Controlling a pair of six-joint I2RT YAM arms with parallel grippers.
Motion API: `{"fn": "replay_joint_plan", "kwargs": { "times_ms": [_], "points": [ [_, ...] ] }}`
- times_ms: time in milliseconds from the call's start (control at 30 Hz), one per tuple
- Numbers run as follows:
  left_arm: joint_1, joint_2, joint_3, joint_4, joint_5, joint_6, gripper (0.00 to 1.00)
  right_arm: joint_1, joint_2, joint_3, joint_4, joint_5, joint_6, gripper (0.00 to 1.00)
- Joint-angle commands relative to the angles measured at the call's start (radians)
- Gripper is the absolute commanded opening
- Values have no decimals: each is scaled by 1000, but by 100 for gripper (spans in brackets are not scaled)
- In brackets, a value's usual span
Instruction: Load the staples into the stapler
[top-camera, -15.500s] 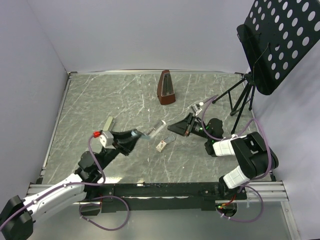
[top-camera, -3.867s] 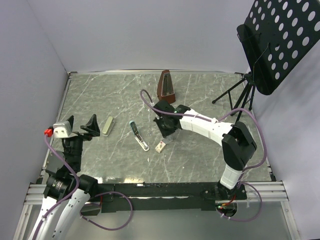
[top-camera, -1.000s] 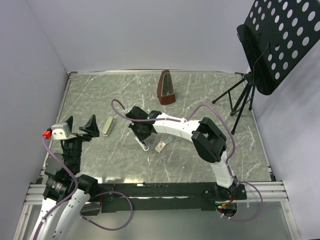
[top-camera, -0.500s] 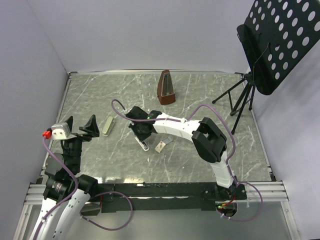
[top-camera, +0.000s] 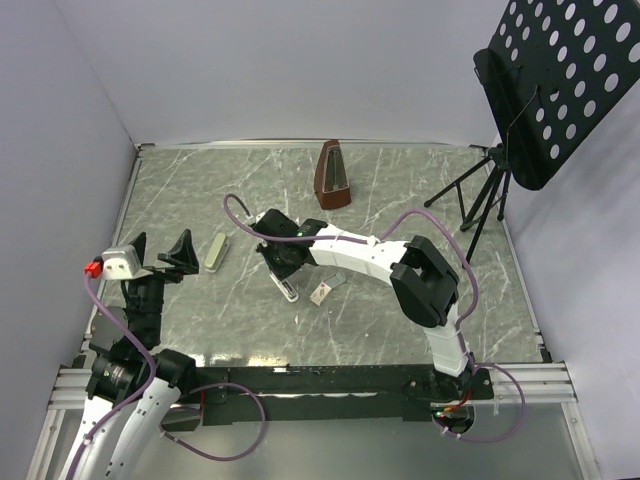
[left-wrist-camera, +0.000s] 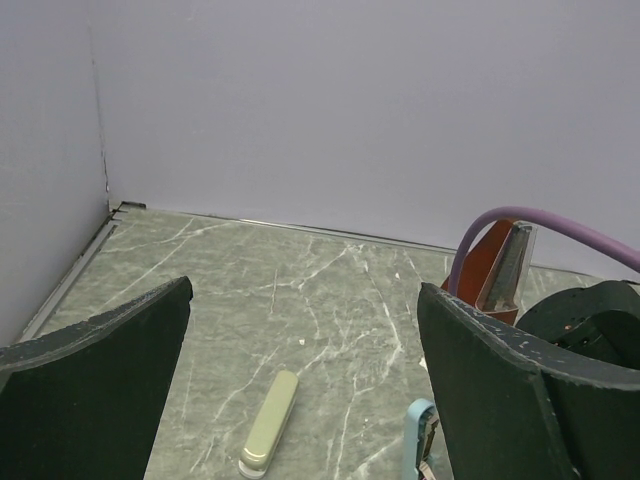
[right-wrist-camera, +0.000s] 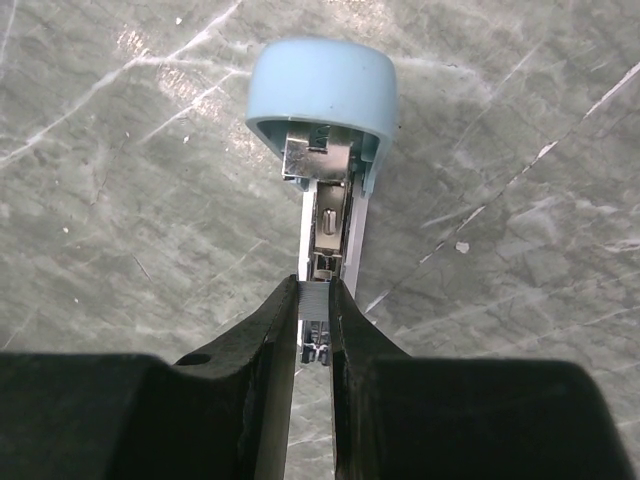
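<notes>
The right gripper (right-wrist-camera: 314, 292) pinches the staple strip (right-wrist-camera: 314, 288) over the open stapler (right-wrist-camera: 322, 90). The left gripper (left-wrist-camera: 303, 295) gapes wide, empty

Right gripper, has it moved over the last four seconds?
Yes. The right gripper has gone left, from below the metronome to over the blue stapler, with the staples pinched between its fingers.
</notes>
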Motion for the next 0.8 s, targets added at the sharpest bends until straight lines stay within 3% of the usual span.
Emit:
{"fn": "replay_joint_plan", "kwargs": {
  "times_ms": [0,767],
  "points": [
    [6,-12,0,21,-5,-7,100,5,-12,4,1,-12,11,14],
    [6,-9,0,19,-7,-6,99,4,37,8,-22,8,16,13]
  ]
}}
